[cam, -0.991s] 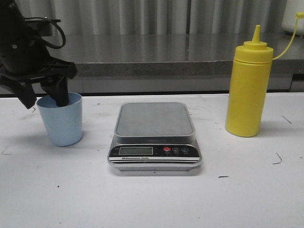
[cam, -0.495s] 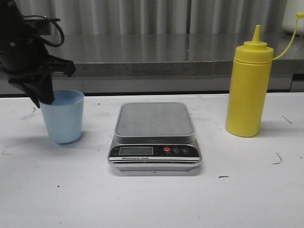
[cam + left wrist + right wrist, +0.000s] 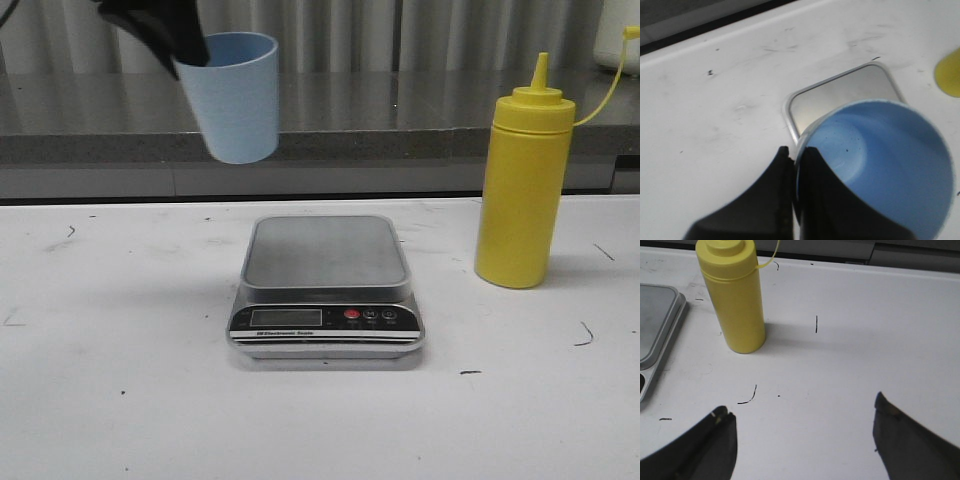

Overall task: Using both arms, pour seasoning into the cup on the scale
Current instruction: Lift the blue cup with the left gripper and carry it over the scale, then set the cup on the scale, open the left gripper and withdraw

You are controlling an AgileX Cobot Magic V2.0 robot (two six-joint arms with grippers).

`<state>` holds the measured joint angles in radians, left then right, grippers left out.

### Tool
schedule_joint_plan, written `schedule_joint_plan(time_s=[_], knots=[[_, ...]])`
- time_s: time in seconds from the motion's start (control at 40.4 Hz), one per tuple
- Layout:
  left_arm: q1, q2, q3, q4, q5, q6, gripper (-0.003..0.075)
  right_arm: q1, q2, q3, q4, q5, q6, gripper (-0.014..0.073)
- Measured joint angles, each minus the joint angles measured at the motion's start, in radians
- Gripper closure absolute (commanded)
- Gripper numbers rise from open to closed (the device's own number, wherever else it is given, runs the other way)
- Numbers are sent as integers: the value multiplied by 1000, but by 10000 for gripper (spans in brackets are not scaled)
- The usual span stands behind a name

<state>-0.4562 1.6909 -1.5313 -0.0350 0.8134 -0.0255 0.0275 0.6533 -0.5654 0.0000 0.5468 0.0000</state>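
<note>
While the cup [image 3: 234, 96] hangs in the air at upper left, tilted slightly and well clear of the desk [image 3: 110, 400], the left gripper [image 3: 794, 165] has its jaws pinched on the cup's rim wall: one finger outside, one inside. Seen from the left wrist, the cup [image 3: 880, 165] is empty, pale blue inside, and sits above a corner of the scale [image 3: 840, 97]. In the front view the cup is up and to the left of the scale [image 3: 326, 285], not over its centre. Scale rests flat on the desk mid-frame, platform bare, black front panel with display and a red button facing the camera. Further right, the seasoning [image 3: 524, 180] stands upright on the desk, nozzle cap on, well apart from the scale. The right gripper [image 3: 802, 435] hovers above bare desk with jaws spread wide, holding nothing; the seasoning [image 3: 733, 295] is ahead of it, untouched.
</note>
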Motion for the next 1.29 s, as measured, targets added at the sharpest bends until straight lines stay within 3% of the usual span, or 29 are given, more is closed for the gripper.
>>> schedule_joint_plan(time_s=[0.372, 0.768, 0.817, 0.892, 0.941, 1.016, 1.288], knots=[[-53, 222, -159, -4, 12, 0, 740, 0, 0, 0, 0, 0, 0, 13], [-54, 318, -174, -18, 12, 0, 736, 0, 0, 2, 0, 0, 0, 13], [-54, 321, -176, -20, 12, 0, 710, 0, 0, 2, 0, 0, 0, 13], [-54, 323, -177, -22, 12, 0, 580, 0, 0, 2, 0, 0, 0, 13], [-56, 325, -177, -24, 15, 0, 449, 0, 0, 2, 0, 0, 0, 13], [-58, 327, -177, -34, 19, 0, 351, 0, 0, 2, 0, 0, 0, 13], [-61, 211, -172, -51, 57, 0, 387, 0, 0, 2, 0, 0, 0, 13]])
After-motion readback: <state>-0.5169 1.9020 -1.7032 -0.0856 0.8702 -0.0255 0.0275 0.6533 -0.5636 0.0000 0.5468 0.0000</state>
